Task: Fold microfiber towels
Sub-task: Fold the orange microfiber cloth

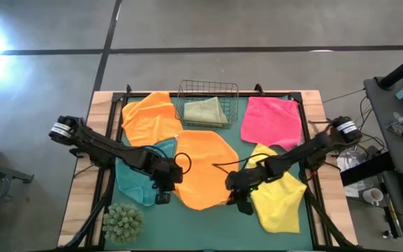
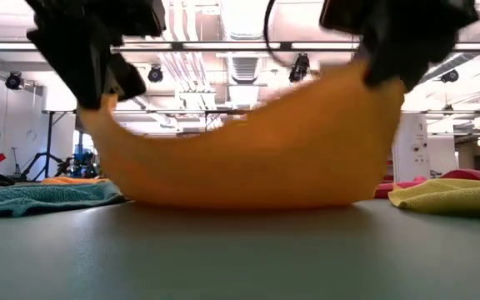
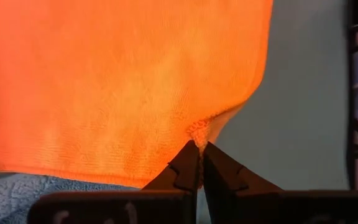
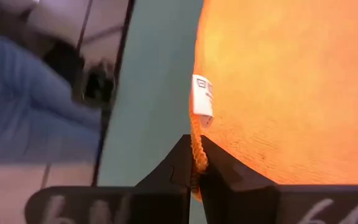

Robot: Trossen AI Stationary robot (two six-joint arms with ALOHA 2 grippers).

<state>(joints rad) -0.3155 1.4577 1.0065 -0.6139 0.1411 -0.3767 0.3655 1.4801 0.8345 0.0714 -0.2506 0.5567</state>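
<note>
Green table (image 1: 215,234) with six towels, two orange, both tools (image 1: 162,198) (image 1: 244,206) clamped on one orange towel (image 1: 201,168).

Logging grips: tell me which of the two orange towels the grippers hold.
The middle orange towel, pinched at its near corners by the left gripper and right gripper. The other orange towel lies untouched beside the wire basket.

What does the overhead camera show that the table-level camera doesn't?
Only the overhead view shows the wire basket holding the olive towel, the spiky plant ball and a second orange towel. Only the table-level view shows the middle orange towel lifted at two corners, sagging between them. Both show that towel pinched by the left tool and right tool.
</note>
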